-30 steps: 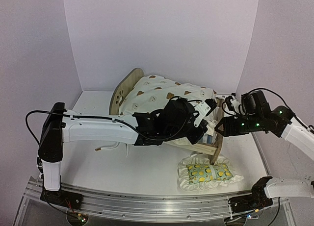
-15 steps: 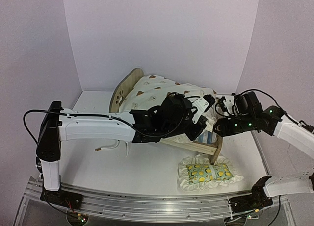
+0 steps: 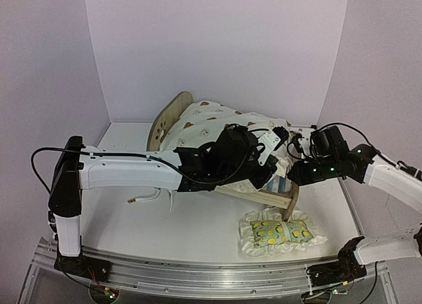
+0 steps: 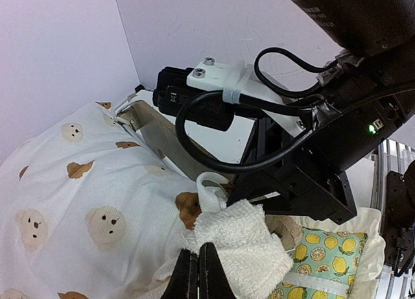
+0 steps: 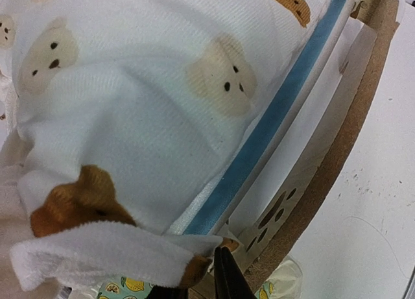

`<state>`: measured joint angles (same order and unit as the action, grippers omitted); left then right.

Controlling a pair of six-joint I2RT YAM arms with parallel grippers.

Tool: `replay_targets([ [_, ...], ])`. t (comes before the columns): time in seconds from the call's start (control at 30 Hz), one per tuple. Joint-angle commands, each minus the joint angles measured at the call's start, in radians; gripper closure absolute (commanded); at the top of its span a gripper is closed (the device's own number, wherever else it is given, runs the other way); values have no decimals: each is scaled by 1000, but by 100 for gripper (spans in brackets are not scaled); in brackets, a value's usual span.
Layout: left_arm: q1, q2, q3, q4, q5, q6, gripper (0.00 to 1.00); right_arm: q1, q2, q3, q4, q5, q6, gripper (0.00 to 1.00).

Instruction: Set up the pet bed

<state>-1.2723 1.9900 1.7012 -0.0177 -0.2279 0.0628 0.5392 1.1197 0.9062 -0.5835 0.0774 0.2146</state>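
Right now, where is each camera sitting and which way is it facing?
Top external: above and behind the bases, looking down on the table, pet bed and cushion; left arm and right arm both show.
Left wrist: over the cushion, facing the right arm; the left gripper, shut, at the bottom edge.
Right wrist: close on the cushion's corner and the bed's paw-print board; the right gripper at the bottom edge.
Shared: every view shows the cushion and lemon pillow.
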Motion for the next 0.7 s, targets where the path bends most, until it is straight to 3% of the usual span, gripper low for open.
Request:
replay_targets([
  [0.0,6,-68,13,41,14,8,100,4,-47,0,25,10,7,84],
  [0.07,7,-68,11,43,15,8,100,4,-52,-5,26,18,3,89],
  [0.1,7,-68,12,44,16,8,100,4,-49,-6,25,21,2,97],
  [0.17,9,-66,12,44,18,7,100,4,-42,-7,25,16,2,100],
  [0.4,11,-62,18,43,17,12,100,4,-54,-1,24,-22,25,100],
  [0.67,20,-51,14,43,16,8,100,4,-75,115,-75,-244,126,100],
])
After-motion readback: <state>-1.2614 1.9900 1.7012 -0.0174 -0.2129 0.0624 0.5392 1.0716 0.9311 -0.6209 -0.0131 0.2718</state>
